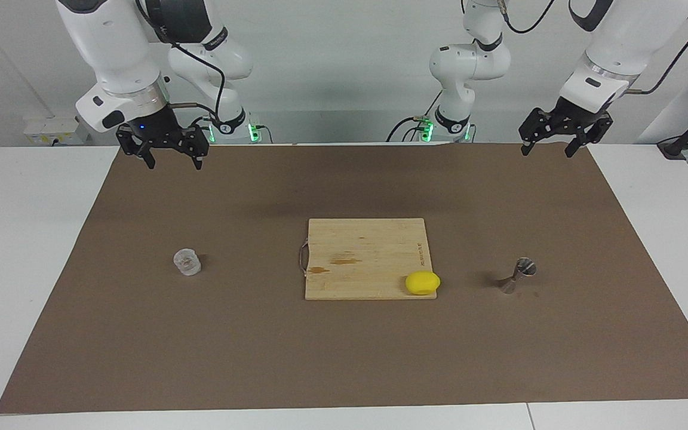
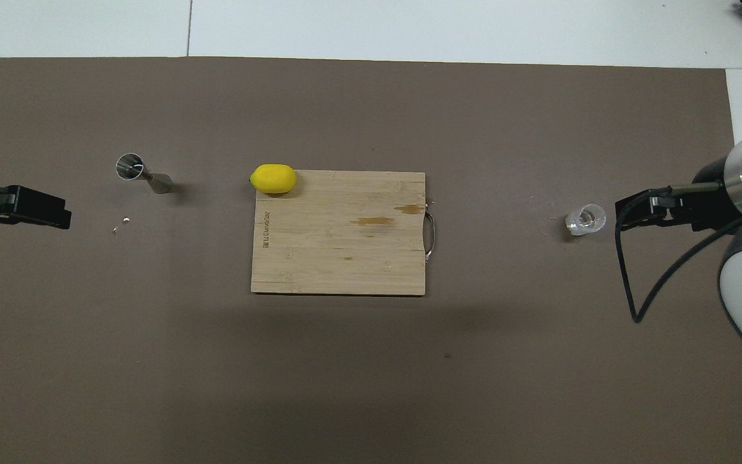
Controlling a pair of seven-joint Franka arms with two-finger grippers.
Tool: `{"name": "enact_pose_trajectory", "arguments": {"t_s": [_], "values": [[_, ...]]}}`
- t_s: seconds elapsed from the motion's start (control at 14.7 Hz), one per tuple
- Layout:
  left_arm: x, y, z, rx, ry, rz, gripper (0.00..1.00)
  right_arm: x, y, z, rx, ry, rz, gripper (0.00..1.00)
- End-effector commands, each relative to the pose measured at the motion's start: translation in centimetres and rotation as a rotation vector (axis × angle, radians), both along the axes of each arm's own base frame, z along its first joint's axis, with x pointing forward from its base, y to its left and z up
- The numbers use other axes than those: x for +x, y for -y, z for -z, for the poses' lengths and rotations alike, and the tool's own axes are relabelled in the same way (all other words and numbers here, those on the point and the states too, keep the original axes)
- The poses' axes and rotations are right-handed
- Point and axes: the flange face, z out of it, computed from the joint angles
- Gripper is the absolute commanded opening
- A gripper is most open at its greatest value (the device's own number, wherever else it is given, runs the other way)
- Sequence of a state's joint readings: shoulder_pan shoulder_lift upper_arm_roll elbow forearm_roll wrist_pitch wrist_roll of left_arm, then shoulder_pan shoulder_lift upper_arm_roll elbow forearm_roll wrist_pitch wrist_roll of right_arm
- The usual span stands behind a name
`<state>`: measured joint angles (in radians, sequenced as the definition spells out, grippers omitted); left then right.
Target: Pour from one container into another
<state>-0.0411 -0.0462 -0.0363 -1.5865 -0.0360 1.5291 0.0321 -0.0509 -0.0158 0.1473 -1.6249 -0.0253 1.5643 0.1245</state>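
I am holding both of my arms raised at either side of the table, each one waiting. In the facing view my right gripper [image 1: 173,157] is hanging at the upper left of the frame, high above the brown mat, with its fingers spread apart and nothing between them. My left gripper [image 1: 548,147] is hanging at the upper right of that frame, likewise high above the mat, with its fingers parted and carrying nothing.

The clear glass cup [image 1: 187,261] is standing upright on the mat at the middle left of the facing view; in the overhead view it is sitting at the middle right, just beside the tip of my right gripper as seen from above, though the facing view shows the two well apart. The steel jigger [image 1: 518,275] is standing on the mat at the middle right of the facing view, toward my left arm's end.

Between them, in the frame's centre, the wooden cutting board [image 1: 362,257] is lying flat, and a yellow lemon [image 1: 422,282] is resting on its lower right corner in the facing view.
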Motion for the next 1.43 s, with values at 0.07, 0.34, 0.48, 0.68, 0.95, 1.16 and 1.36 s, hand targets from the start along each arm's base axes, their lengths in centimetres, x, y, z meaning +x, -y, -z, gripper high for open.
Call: {"name": "enact_pose_trajectory", "arguments": {"t_s": [0.07, 0.34, 0.48, 0.68, 0.95, 1.16, 1.36], "values": [[0.2, -0.3, -0.4, 0.005, -0.008, 0.012, 1.0, -0.5, 0.2, 0.0, 0.015, -0.009, -0.009, 1.0], [0.1, -0.3, 0.0, 0.007, -0.012, 0.014, 1.0, -0.5, 0.3, -0.1, 0.015, -0.008, -0.007, 1.0], [0.3, -0.3, 0.0, 0.007, -0.003, 0.013, 1.0, -0.5, 0.3, -0.1, 0.015, -0.008, -0.006, 1.0], [0.1, -0.2, 0.2, 0.007, -0.009, 0.015, 1.0, -0.5, 0.2, -0.1, 0.015, -0.008, -0.007, 1.0], [0.2, 0.6, 0.8, 0.007, 0.004, 0.026, 1.0, -0.5, 0.4, -0.1, 0.015, -0.008, -0.004, 1.0], [0.2, 0.2, 2.5, 0.002, -0.02, 0.016, 1.0, -0.5, 0.4, -0.1, 0.015, -0.008, -0.004, 1.0], [0.9, -2.6, 5.3, -0.094, -0.066, -0.059, 1.0, -0.5, 0.4, -0.1, 0.015, -0.008, -0.004, 1.0]]}}
